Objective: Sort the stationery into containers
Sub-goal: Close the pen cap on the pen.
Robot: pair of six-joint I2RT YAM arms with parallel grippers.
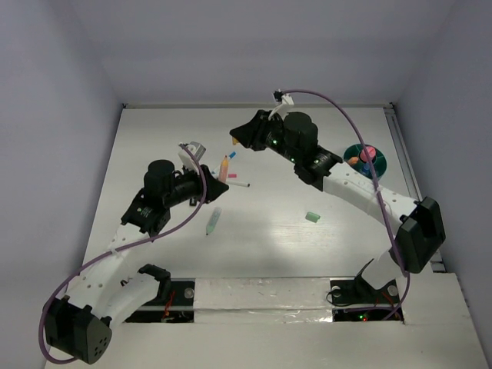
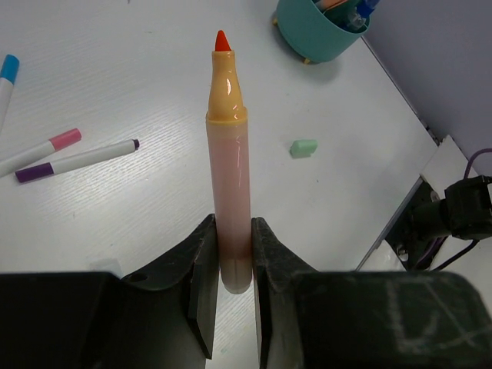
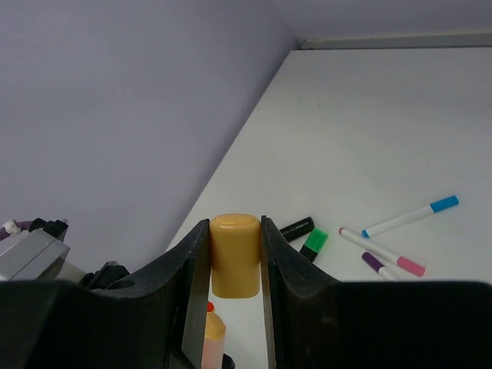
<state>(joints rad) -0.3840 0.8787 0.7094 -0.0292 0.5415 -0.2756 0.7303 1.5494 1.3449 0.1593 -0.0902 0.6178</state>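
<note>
My left gripper (image 2: 233, 231) is shut on the lower end of an uncapped orange marker (image 2: 227, 154), which has a pale pink barrel and a red-orange tip pointing away from the fingers. My right gripper (image 3: 235, 231) is shut on that marker's yellow-orange cap (image 3: 235, 254), held just above the marker's tip (image 3: 213, 327). From above, both grippers meet over the far middle of the table, left gripper (image 1: 221, 172) and right gripper (image 1: 237, 138). The round teal container (image 1: 365, 157) at the far right holds a few items; it also shows as a teal container (image 2: 311, 31).
Blue-capped marker (image 2: 6, 77), pink-capped marker (image 2: 42, 150) and purple-capped marker (image 2: 77, 161) lie on the table beneath the grippers. A black-and-green highlighter (image 3: 314, 242) lies near them. A pale green pen (image 1: 213, 221) and a green marker cap lie nearer the arms.
</note>
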